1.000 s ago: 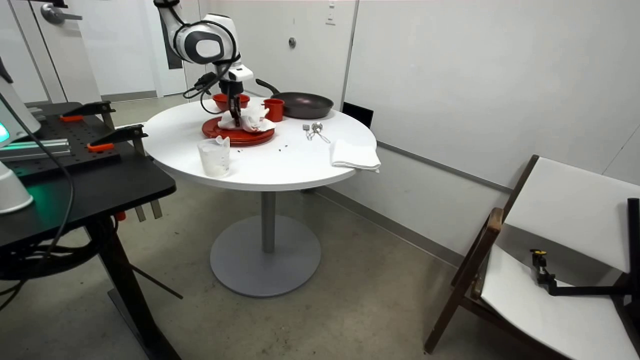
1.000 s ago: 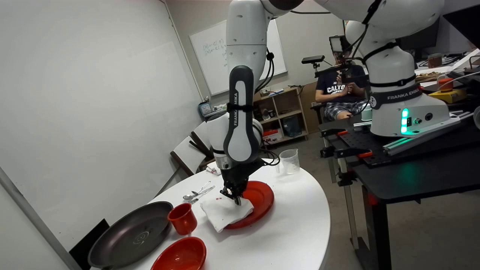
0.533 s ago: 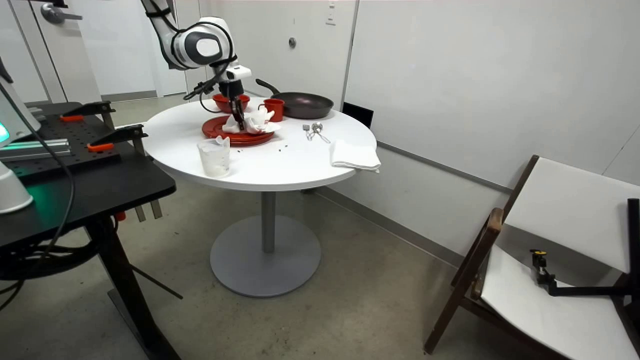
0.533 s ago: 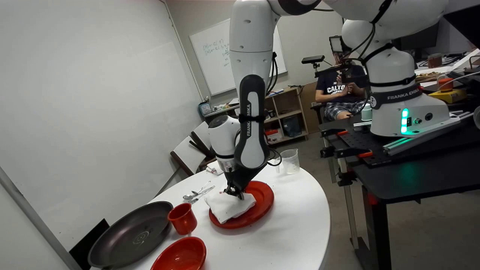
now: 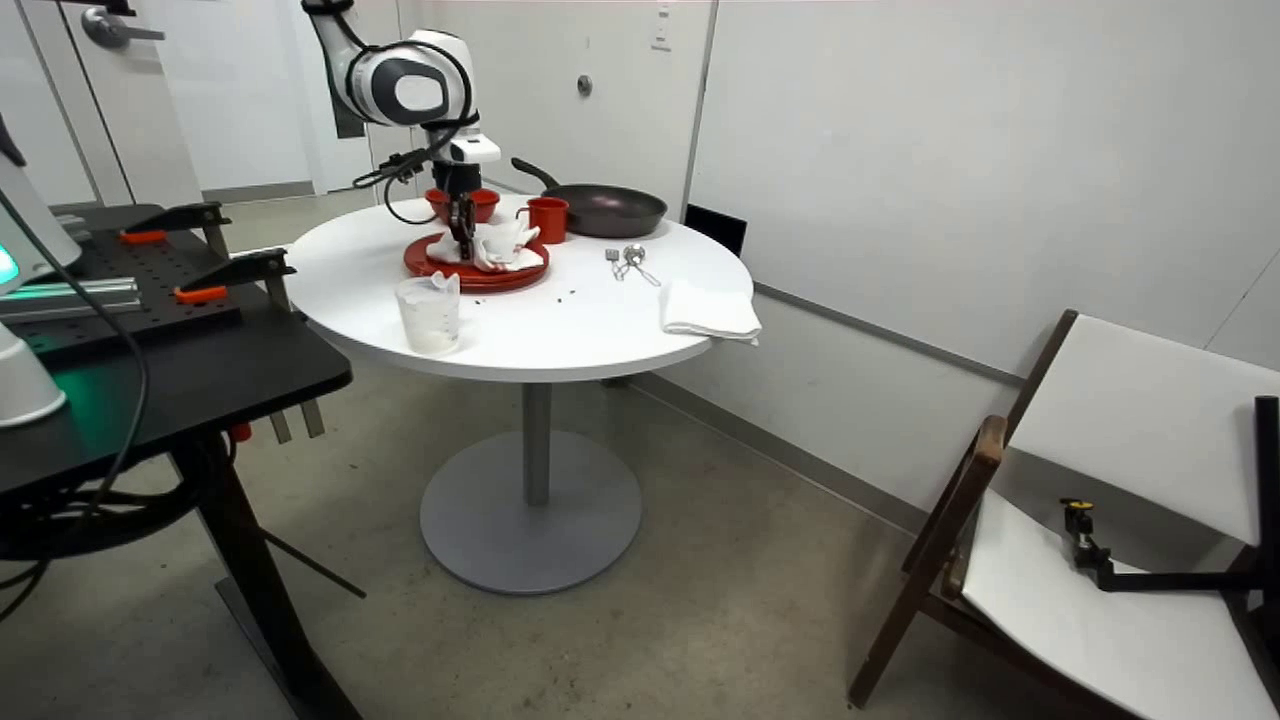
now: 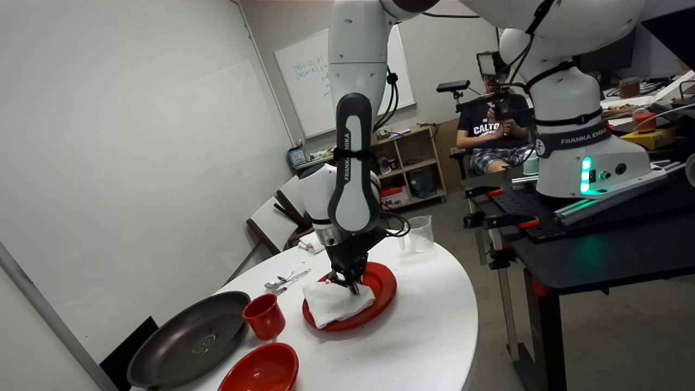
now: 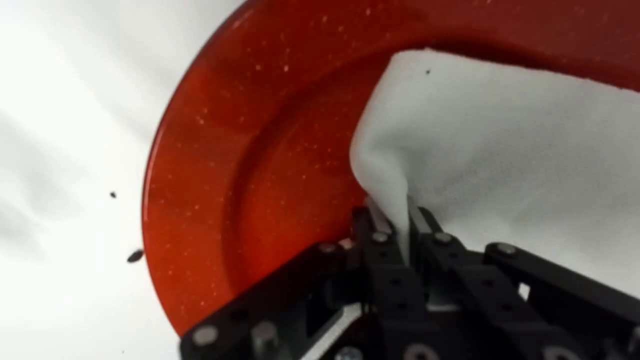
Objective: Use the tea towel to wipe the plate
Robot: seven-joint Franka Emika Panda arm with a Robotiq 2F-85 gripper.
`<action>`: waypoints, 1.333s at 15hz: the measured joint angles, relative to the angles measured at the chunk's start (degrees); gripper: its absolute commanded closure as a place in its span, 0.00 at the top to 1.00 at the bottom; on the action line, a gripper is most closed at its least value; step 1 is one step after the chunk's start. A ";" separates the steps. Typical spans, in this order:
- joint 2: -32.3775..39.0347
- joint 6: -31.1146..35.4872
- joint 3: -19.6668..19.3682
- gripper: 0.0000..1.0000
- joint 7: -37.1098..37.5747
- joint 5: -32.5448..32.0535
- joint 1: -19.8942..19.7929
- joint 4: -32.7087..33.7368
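Note:
The white tea towel shows in both exterior views (image 5: 507,243) (image 6: 332,305) and in the wrist view (image 7: 505,145). It lies bunched and folded on the red plate, which shows in both exterior views (image 5: 500,284) (image 6: 384,283) and in the wrist view (image 7: 187,195). My gripper (image 7: 395,215) is shut on a fold of the towel, which stands up between its fingers. In both exterior views the gripper (image 5: 464,254) (image 6: 353,290) points down over the plate, low against the towel. Part of the plate's middle is hidden under the towel. Small light specks show on the plate.
On the round white table (image 5: 600,335) stand a clear measuring jug (image 5: 430,315), a red mug (image 5: 550,222), a red bowl (image 6: 263,369) and a dark pan (image 5: 605,210). Metal utensils (image 5: 632,262), another folded white cloth (image 5: 708,312) and dark crumbs (image 7: 135,256) also lie there.
The gripper has moved only a little, still over the plate with the towel held. The towel, which hung over the plate's edge a second ago, now lies more within the plate.

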 measured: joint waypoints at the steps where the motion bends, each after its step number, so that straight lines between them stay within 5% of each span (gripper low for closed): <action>1: -0.67 -1.00 2.91 0.02 -0.93 0.35 -2.98 -0.03; 6: -1.54 -4.40 18.41 0.02 -11.43 7.01 -18.18 -0.33; 11: -0.91 -10.69 28.60 0.02 -24.50 16.28 -28.52 -0.40; 15: -1.14 -13.70 29.27 0.02 -28.27 18.08 -28.80 -0.42; 20: -4.82 -13.52 26.00 0.02 -28.18 16.76 -21.86 -1.66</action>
